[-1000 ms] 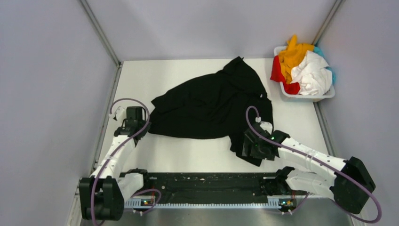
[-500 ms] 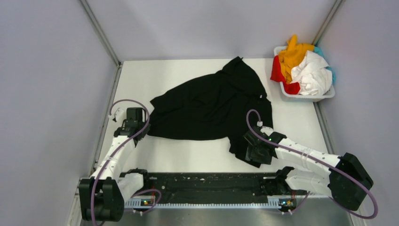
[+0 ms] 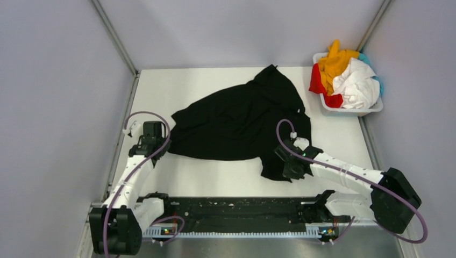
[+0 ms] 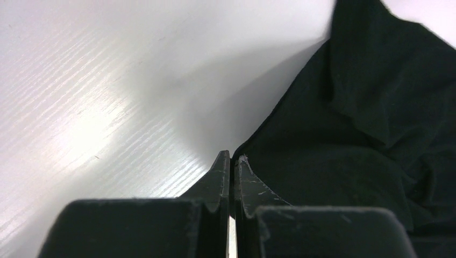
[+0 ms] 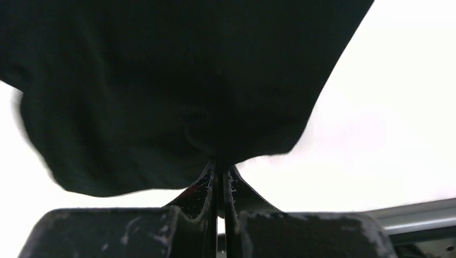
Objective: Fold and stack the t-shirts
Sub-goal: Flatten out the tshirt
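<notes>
A large black t-shirt (image 3: 242, 118) lies spread and rumpled across the middle of the white table. My left gripper (image 3: 163, 144) is shut at its near left corner; in the left wrist view the cloth's (image 4: 349, 134) edge runs in between the gripper's (image 4: 232, 158) closed tips. My right gripper (image 3: 285, 164) is shut on the near right corner, where the black cloth (image 5: 177, 80) bunches up from the gripper's (image 5: 219, 164) tips. Orange-yellow (image 3: 336, 62), red (image 3: 318, 80), white (image 3: 357, 86) and teal (image 3: 379, 80) t-shirts are heaped in the basket.
The white plastic basket (image 3: 349, 111) stands at the far right corner against the wall. Grey walls close in the table on the left, back and right. A black rail (image 3: 236, 212) runs along the near edge between the arm bases.
My right gripper has closed on the black t-shirt's near right corner and shifted slightly away from the near edge, drawing the corner with it. The left arm has barely moved.
</notes>
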You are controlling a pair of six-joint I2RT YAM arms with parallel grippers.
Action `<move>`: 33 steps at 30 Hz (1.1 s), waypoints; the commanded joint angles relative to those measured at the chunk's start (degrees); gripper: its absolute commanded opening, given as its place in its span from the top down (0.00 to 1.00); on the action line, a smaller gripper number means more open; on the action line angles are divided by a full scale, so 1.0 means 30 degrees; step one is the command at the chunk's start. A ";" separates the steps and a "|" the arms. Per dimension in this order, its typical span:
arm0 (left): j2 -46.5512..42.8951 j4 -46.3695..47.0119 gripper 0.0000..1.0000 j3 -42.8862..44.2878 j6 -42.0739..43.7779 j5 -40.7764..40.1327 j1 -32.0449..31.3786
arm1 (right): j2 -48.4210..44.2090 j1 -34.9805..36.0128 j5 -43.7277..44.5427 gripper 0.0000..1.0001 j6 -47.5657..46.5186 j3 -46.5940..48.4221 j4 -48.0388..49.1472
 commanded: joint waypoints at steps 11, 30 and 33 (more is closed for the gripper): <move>-0.3931 -0.1877 1.00 0.8982 0.2182 -0.0423 -0.0043 | -0.5647 -0.0987 0.9242 1.00 -0.7967 1.2535 0.2960; -0.4860 -0.5586 1.00 2.6014 0.5003 0.1734 -0.0053 | -0.1935 -0.0988 -0.1119 1.00 -1.4657 3.4272 0.1375; -0.4909 -0.5526 1.00 2.6849 0.5162 0.2003 -0.0050 | -0.1900 -0.0977 -0.1396 1.00 -1.5210 3.4590 0.1938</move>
